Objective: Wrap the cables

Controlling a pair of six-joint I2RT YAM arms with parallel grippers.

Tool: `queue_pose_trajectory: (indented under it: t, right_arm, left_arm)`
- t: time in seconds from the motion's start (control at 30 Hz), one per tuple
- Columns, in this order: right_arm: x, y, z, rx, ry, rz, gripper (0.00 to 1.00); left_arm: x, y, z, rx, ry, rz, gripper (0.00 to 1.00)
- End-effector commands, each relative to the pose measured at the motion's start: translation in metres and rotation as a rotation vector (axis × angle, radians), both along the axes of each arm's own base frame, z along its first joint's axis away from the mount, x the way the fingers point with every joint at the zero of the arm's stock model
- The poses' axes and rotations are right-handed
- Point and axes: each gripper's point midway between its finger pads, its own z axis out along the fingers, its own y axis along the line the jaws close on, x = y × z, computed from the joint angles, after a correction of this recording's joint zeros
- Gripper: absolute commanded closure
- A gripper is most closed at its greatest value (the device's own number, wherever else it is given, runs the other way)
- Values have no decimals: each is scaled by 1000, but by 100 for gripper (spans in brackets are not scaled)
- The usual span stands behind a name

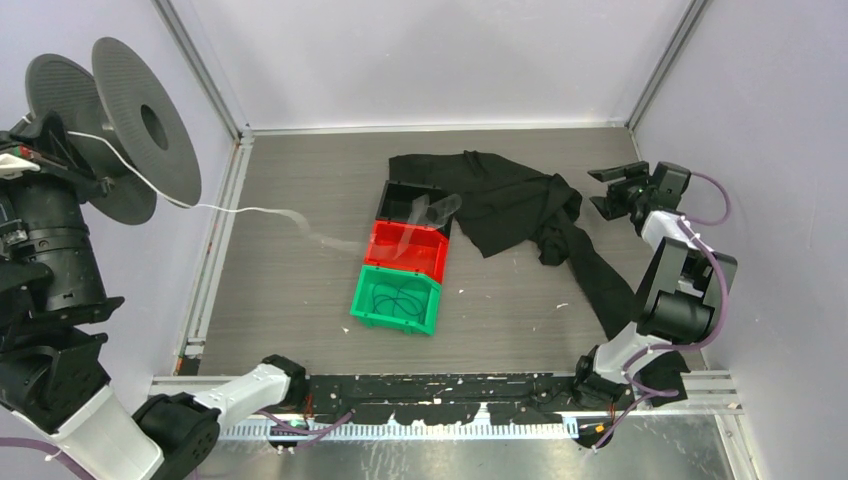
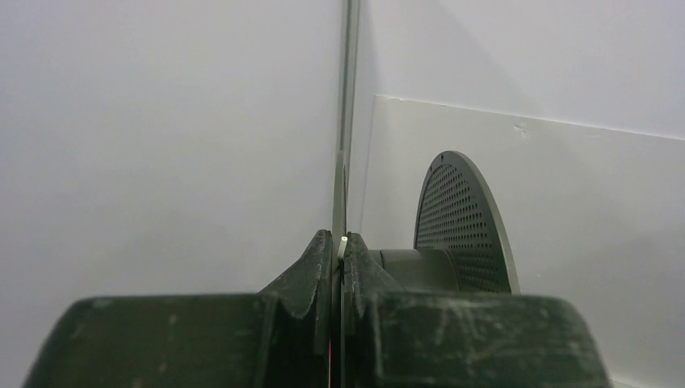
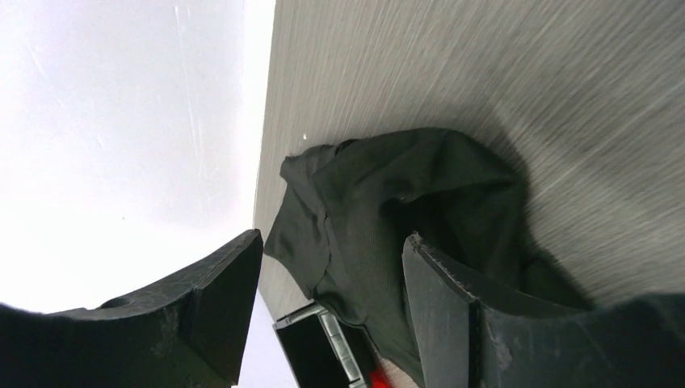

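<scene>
A thin white cable (image 1: 235, 210) runs from the dark grey spool (image 1: 140, 120) at the far left down across the table towards the bins, where it blurs. My left gripper (image 1: 50, 145) is raised beside the spool. In the left wrist view the left gripper (image 2: 339, 246) is shut on the cable's white end (image 2: 343, 242), with the perforated spool disc (image 2: 464, 226) just behind to the right. My right gripper (image 1: 610, 190) hovers open at the far right next to a black cloth (image 1: 510, 210). In the right wrist view the right gripper (image 3: 333, 238) holds nothing, and the cloth (image 3: 388, 186) lies beyond it.
A black bin (image 1: 410, 200), a red bin (image 1: 405, 250) and a green bin (image 1: 395, 300) stand in a row mid-table; dark cable loops lie in the green one. The black cloth trails towards the right arm's base. Walls enclose the table on three sides.
</scene>
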Motion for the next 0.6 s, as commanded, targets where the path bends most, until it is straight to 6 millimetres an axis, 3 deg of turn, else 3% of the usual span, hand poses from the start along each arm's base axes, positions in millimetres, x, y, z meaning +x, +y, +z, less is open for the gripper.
queue_pose_trajectory:
  t: [0.0, 0.1, 0.27, 0.43, 0.57]
  right_arm:
    - [5, -15, 11, -54, -43, -44, 31]
    - [5, -10, 19, -75, -62, -11, 32]
    - [5, 29, 71, -222, -157, 136, 34]
    - [-1, 115, 149, -353, -408, 383, 33]
    - [-23, 187, 208, -377, -670, 579, 33]
  left_arm:
    - [-17, 12, 25, -46, -115, 29, 100]
    - [-9, 5, 23, -34, -99, 1, 100]
    - [8, -23, 19, -11, -75, -132, 100]
    - [38, -72, 9, 37, 2, -341, 100]
    - [59, -110, -6, 58, 81, -494, 100]
